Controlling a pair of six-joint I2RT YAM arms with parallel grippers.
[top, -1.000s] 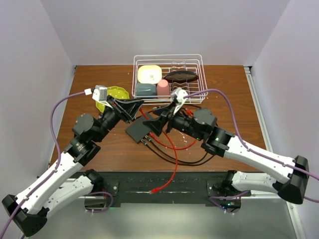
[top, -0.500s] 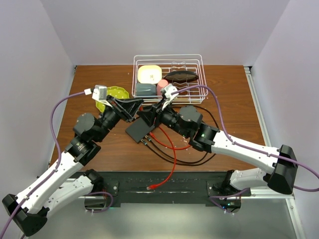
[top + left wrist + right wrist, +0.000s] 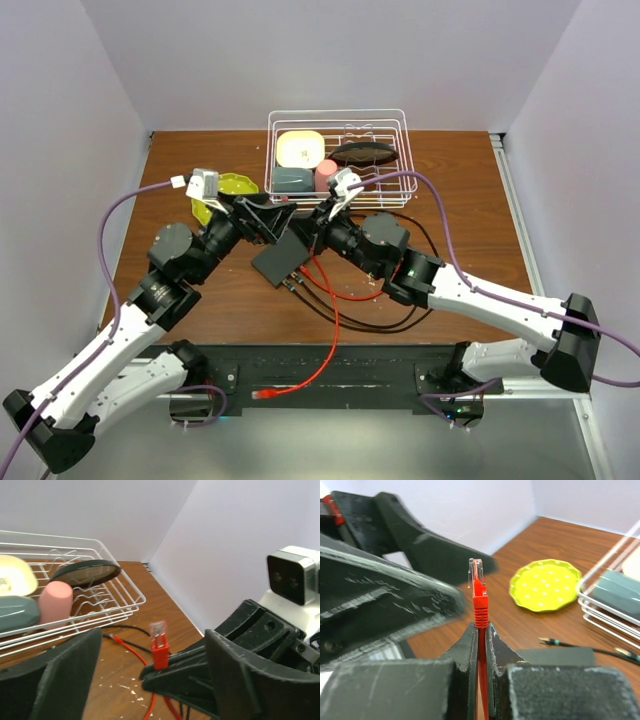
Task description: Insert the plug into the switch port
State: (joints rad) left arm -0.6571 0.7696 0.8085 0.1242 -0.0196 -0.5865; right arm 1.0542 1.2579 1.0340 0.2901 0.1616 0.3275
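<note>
The red plug (image 3: 478, 594) with its clear tip stands upright, held by its boot and red cable (image 3: 330, 310) in my shut right gripper (image 3: 480, 629). In the left wrist view the same plug (image 3: 159, 647) sticks up from the right gripper's black fingers (image 3: 180, 672), in the gap of my open left gripper (image 3: 154, 642), whose pads stand wide apart on both sides without touching it. The two grippers meet above the table, left gripper (image 3: 281, 221) and right gripper (image 3: 301, 233). The flat black switch (image 3: 279, 262) lies just below them, seen also as the switch (image 3: 560, 656).
A white wire rack (image 3: 398, 150) with dishes, a pink cup and a dark oval dish stands at the back. A yellow-green plate (image 3: 235, 185) lies left of it. Black cables (image 3: 395, 322) loop right of the switch. The red cable's other plug (image 3: 262, 394) rests on the near base bar.
My left gripper has opened and let go of the plug. My right gripper moved in to the left and shut on it. The red cable's loose end slid left.
</note>
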